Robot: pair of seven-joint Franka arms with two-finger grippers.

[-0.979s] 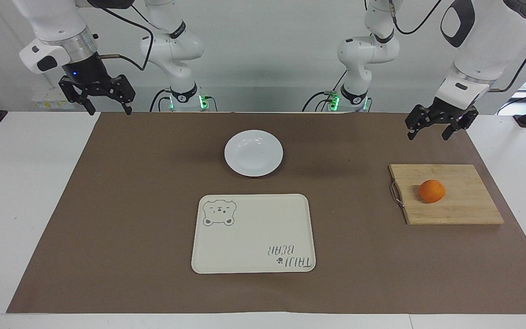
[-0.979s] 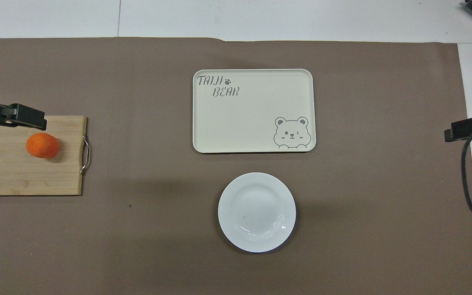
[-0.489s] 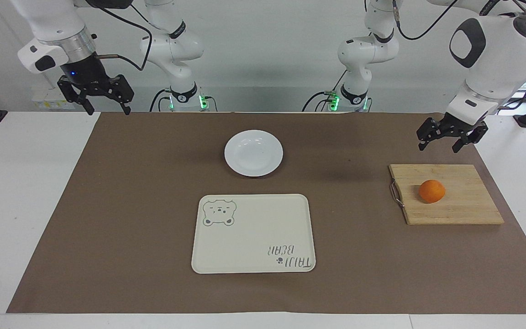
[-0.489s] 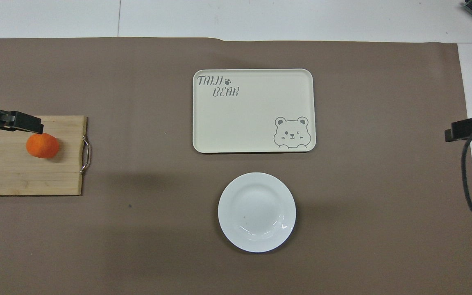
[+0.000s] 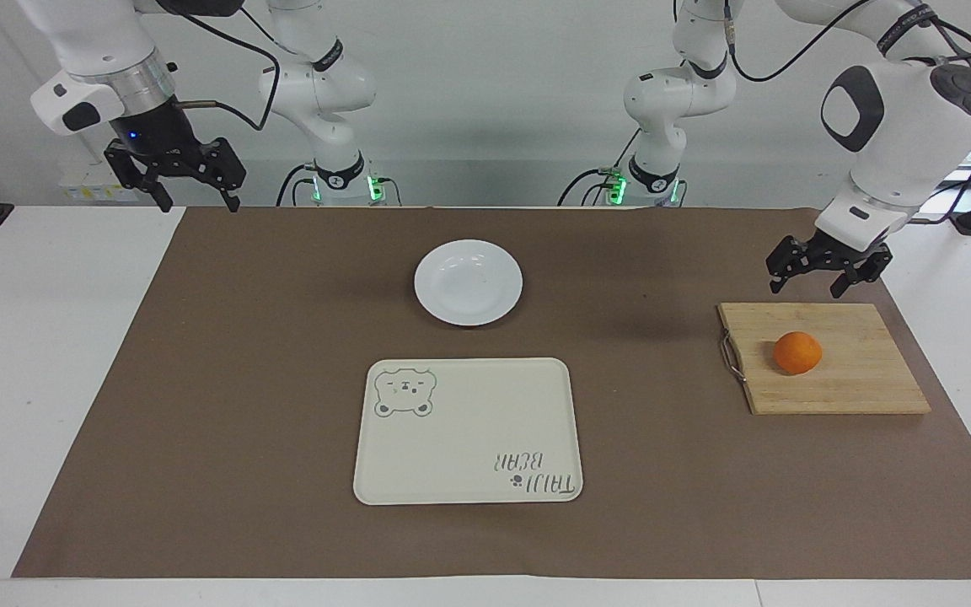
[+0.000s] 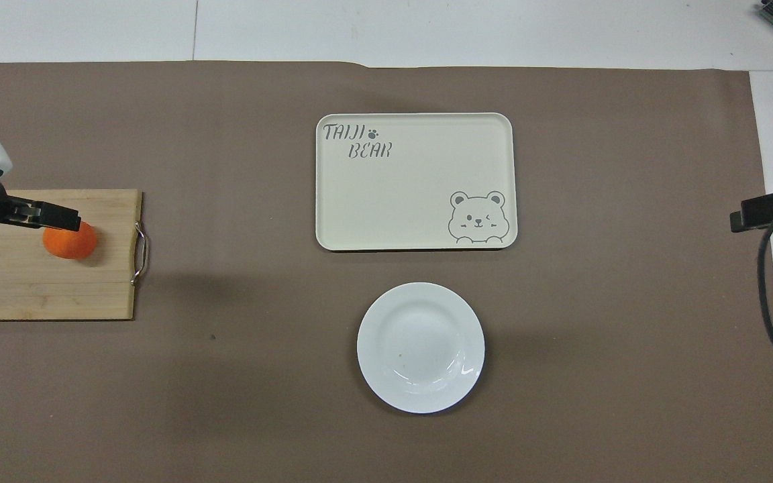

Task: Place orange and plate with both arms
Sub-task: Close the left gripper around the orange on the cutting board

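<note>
The orange point(image 5: 796, 352) point(image 6: 72, 246) lies on a wooden cutting board point(image 5: 861, 384) point(image 6: 24, 288) at the left arm's end of the table. My left gripper point(image 5: 806, 291) hangs open in the air over the middle of the board, not touching the fruit. From overhead one of its fingers point(image 6: 47, 216) covers part of the orange. The white plate point(image 5: 468, 282) point(image 6: 420, 347) sits on the brown mat mid-table, close to the robots. At the right arm's end my right gripper point(image 5: 201, 205) waits open, raised above the middle of the mat's side.
A cream tray point(image 5: 469, 421) point(image 6: 413, 194) with a bear drawing lies farther from the robots than the plate. The cutting board has a metal handle point(image 5: 731, 357) on its side toward the table's middle. A brown mat point(image 5: 241, 379) covers most of the white table.
My left gripper has come down and moved over the cutting board toward the orange. The right gripper, plate, tray and orange have stayed where they were.
</note>
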